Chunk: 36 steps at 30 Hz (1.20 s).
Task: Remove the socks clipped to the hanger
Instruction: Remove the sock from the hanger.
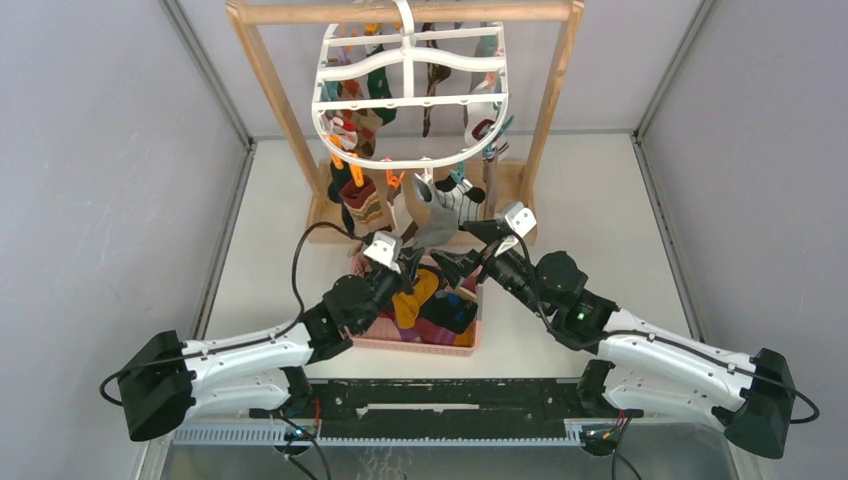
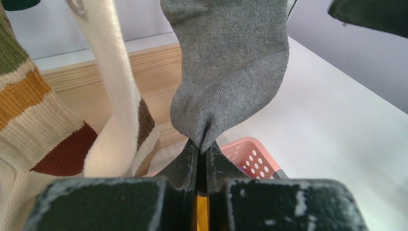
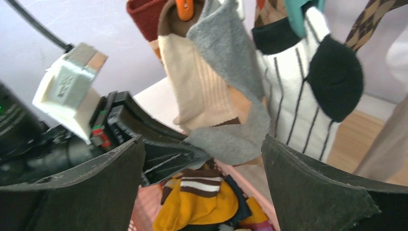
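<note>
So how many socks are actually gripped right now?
1: the grey sock, pinched at its lower end by the left gripper, just by the pink basket. The right gripper stands open, holding nothing.

The grey sock [image 2: 231,67] was a fine, matt knitted cloth with a faintly fuzzy surface. The cream sock [image 2: 115,96] was a softer, thicker knit. The hanger [image 1: 412,101] was smooth white moulded plastic with a slight sheen. The frame [image 1: 400,12] was bare pale wood with visible grain. The basket [image 2: 252,156] was perforated pink plastic, and the table [image 2: 337,130] was white, smooth and matt. The fingers [image 2: 180,168] of the left gripper [image 2: 202,150] and right gripper [image 3: 202,159] were matt black (scuffed grey-white along the edges).
</note>
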{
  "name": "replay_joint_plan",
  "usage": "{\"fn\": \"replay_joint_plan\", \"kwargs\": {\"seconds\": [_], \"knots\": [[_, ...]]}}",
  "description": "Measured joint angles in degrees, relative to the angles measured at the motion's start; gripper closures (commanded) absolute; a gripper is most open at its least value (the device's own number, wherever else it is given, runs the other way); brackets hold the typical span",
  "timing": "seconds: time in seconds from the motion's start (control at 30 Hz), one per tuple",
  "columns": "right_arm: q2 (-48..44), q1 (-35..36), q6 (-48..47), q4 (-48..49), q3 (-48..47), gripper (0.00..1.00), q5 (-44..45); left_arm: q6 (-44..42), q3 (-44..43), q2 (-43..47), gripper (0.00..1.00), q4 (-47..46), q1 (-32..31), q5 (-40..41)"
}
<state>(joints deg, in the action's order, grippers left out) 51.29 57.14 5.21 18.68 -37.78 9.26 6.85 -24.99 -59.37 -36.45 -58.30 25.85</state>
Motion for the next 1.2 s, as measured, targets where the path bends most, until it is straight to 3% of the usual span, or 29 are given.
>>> {"fn": "replay_joint_plan", "kwargs": {"seconds": [0.23,0.53,0.93,1.2], "knots": [[2.5,0.1,-2.7,1.8,-3.3,0.13,2.5,-1.8,0.0,3.0,0.96,2.3,-3.0,2.0],[4.3,2.8,-4.4,4.3,-8.9,0.39,1.1,-3.4,0.0,7.0,0.96,5.3,-5.1,3.9],[15.6,4.1,-7.0,4.7,-19.5,0.37,2.2,-4.0,0.0,12.3,0.96,8.7,-6.1,5.9],[18.4,4.1,-7.5,4.8,-21.0,0.37,5.3,-3.0,0.2,21.9,0.96,14.3,-6.1,13.8]]}}
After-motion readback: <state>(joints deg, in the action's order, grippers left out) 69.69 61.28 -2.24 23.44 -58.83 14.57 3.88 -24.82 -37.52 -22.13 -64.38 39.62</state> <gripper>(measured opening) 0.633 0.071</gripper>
